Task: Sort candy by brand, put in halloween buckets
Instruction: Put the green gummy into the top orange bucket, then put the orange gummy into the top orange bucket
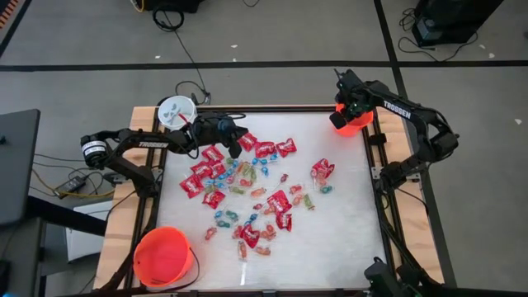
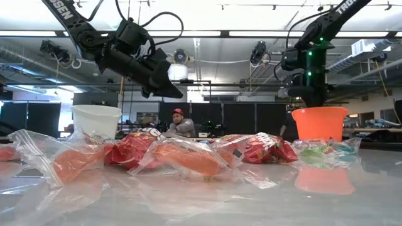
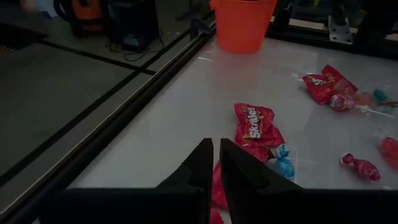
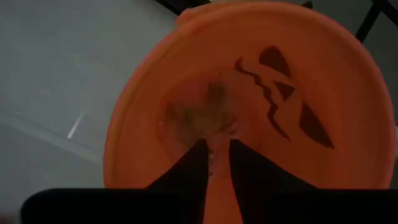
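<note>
Many wrapped candy pieces lie loose on the white table top: red packets, blue-wrapped bits and pink or green ones, some on sticks. My left gripper hovers shut over the red packets at the far left of the pile, near the white bucket. My right gripper points down into the small orange jack-o'-lantern bucket at the far right corner. Its fingers stand slightly apart with nothing between them. Blurred greenish candy lies inside that bucket. The larger orange bucket stands at the near left corner.
A wooden frame borders the table. A dark screen and cables lie beyond its left side. In the low view a person sits in the room behind the table. The near right part of the top holds no candy.
</note>
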{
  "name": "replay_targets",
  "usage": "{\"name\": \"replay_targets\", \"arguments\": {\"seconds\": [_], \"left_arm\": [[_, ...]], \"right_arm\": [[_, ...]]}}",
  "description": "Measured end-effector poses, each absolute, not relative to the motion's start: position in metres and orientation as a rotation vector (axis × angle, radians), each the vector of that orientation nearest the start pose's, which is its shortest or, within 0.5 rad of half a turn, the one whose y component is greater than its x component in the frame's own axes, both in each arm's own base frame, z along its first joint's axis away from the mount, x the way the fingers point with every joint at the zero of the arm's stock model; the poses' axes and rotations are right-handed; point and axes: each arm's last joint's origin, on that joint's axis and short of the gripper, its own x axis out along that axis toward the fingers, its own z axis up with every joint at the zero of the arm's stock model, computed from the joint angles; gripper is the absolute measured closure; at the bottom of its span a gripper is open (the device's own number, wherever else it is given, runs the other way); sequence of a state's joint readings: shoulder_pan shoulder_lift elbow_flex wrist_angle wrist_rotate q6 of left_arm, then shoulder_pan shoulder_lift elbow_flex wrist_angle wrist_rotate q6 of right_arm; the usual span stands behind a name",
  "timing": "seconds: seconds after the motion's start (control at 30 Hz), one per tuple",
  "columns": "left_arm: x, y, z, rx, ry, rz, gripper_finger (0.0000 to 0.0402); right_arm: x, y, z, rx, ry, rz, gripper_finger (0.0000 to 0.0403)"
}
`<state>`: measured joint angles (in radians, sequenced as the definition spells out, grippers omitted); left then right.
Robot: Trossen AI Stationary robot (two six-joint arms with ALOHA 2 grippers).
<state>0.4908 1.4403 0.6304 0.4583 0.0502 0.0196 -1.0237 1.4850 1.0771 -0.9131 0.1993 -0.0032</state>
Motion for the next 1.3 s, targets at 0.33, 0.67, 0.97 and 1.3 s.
{"name": "replay_targets", "arguments": {"seconds": [0.33, 0.67, 0.97, 1.3], "left_arm": [[0.255, 0.135, 0.196, -0.030, 0.356, 0.424, 0.0364], [0.257, 0.136, 0.202, 0.051, 0.301, 0.419, 0.0364], [0.261, 0.140, 0.214, 0.053, 0.242, 0.360, 0.0365], [0.263, 0.139, 0.216, 0.001, 0.227, 0.343, 0.0365]], "right_arm": [[0.139, -0.219, 0.261, 0.498, 1.091, -1.015, 0.0270], [0.175, -0.151, 0.283, 0.466, 0.903, -0.630, 0.0270], [0.194, -0.077, 0.216, 0.704, 1.107, -0.559, 0.0270], [0.202, -0.028, 0.181, 0.742, 1.148, -0.595, 0.0270]]}}
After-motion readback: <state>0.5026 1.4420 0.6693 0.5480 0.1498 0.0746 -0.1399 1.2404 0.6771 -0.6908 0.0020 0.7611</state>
